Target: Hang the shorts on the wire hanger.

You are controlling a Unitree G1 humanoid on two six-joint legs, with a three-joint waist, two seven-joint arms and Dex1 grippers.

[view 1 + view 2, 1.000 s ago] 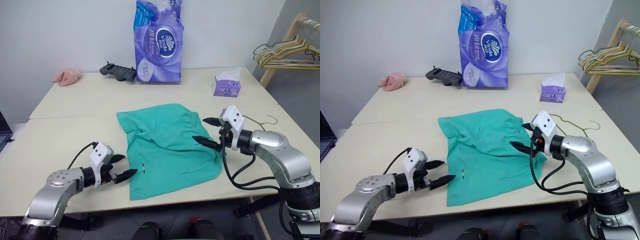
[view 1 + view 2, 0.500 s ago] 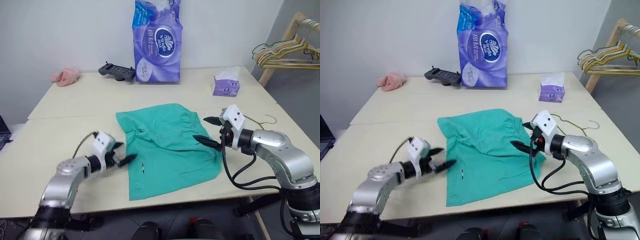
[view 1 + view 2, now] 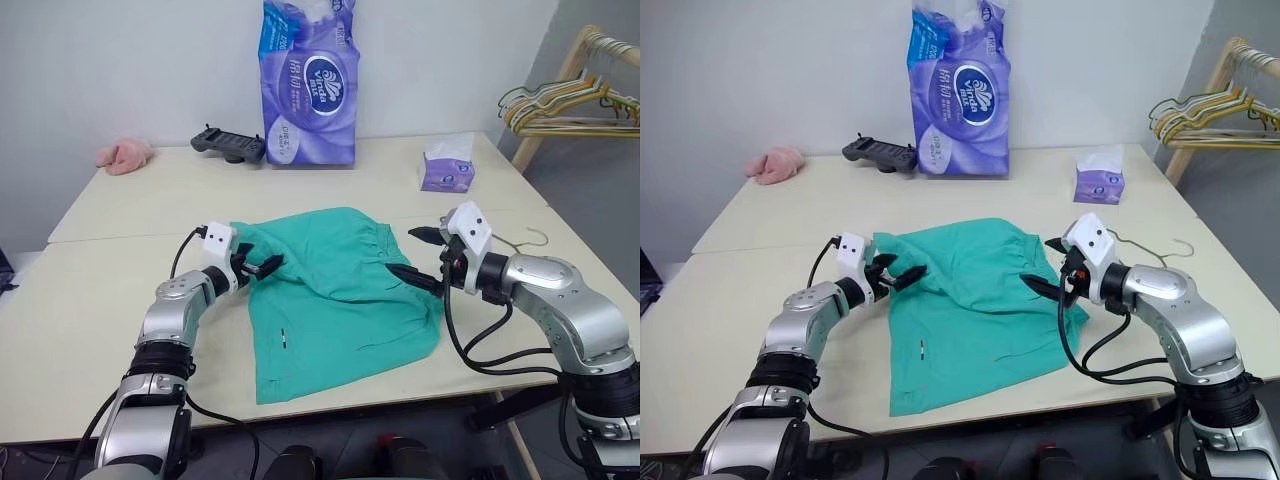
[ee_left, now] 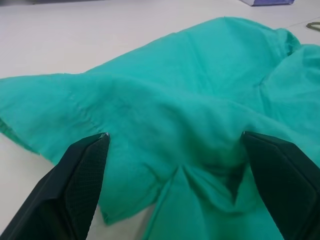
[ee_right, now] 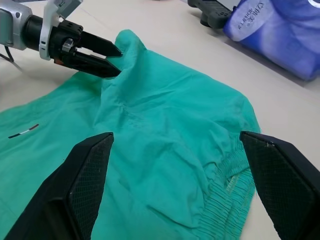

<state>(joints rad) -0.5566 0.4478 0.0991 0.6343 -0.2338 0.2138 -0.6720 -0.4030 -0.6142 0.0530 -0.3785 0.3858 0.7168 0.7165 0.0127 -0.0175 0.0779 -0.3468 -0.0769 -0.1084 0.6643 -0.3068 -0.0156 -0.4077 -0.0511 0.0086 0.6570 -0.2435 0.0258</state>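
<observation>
Shorts (image 3: 335, 285) lie flat on the table (image 3: 90, 290); left gripper (image 3: 258, 268) at one leg and right gripper (image 3: 415, 256) at the waistband, both spread, empty.

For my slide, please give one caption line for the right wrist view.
Open right hand hovers over the teal-green shorts while the open left hand reaches their far edge.
</observation>
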